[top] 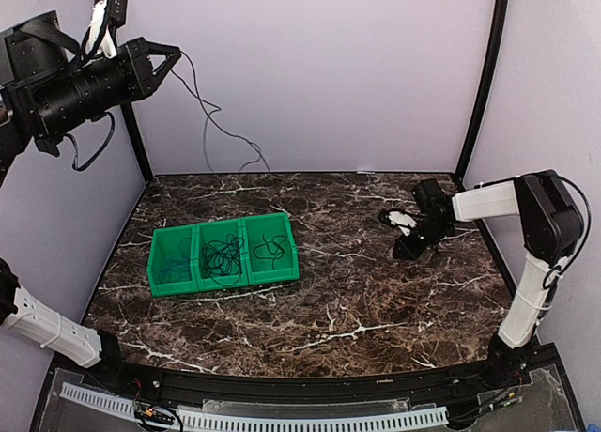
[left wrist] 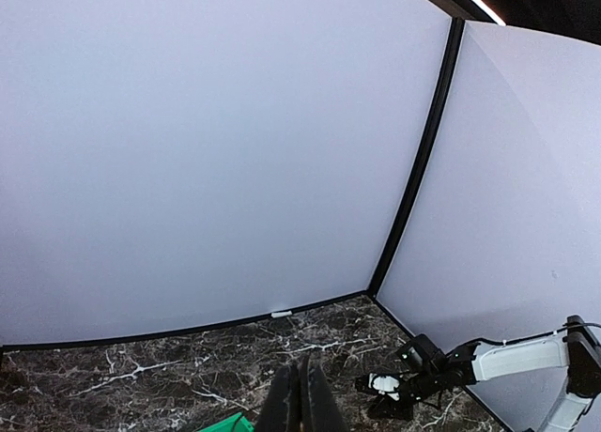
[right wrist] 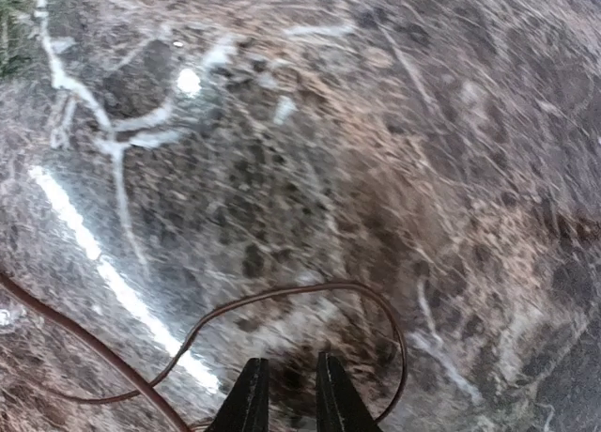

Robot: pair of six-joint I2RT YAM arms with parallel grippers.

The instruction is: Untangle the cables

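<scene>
Right gripper [right wrist: 289, 362]: low over the table [top: 357, 310] near its right edge. The jaws are almost together with a narrow gap, and I see no cord between them.
Loose cord [right wrist: 310, 286]: thin and dark, it lies in an open loop on the marble just in front of the fingertips. I cannot tell if it touches them.
Left gripper [left wrist: 300, 368]: high above the far left corner of the table, jaws pressed together.
Hanging strand [top: 218, 127]: a very thin dark line runs from near that gripper's tips down toward the far edge of the table. I cannot tell if it is pinched there.
Green bin [top: 225, 284]: on the left half of the table, with three compartments.
Middle compartment: a black bunch [top: 223, 255] of small loops.
Right compartment: a smaller black cord [top: 270, 249] with few loops.
Left compartment: only a faint thin line, and its colour is not clear.
Done so far: I judge the cables are mostly separated, because each bin compartment holds its own cord and none crosses a divider.
Left to do: probably the loose cord and the hanging strand must be freed and put away, so the task looks late but not finished.
</scene>
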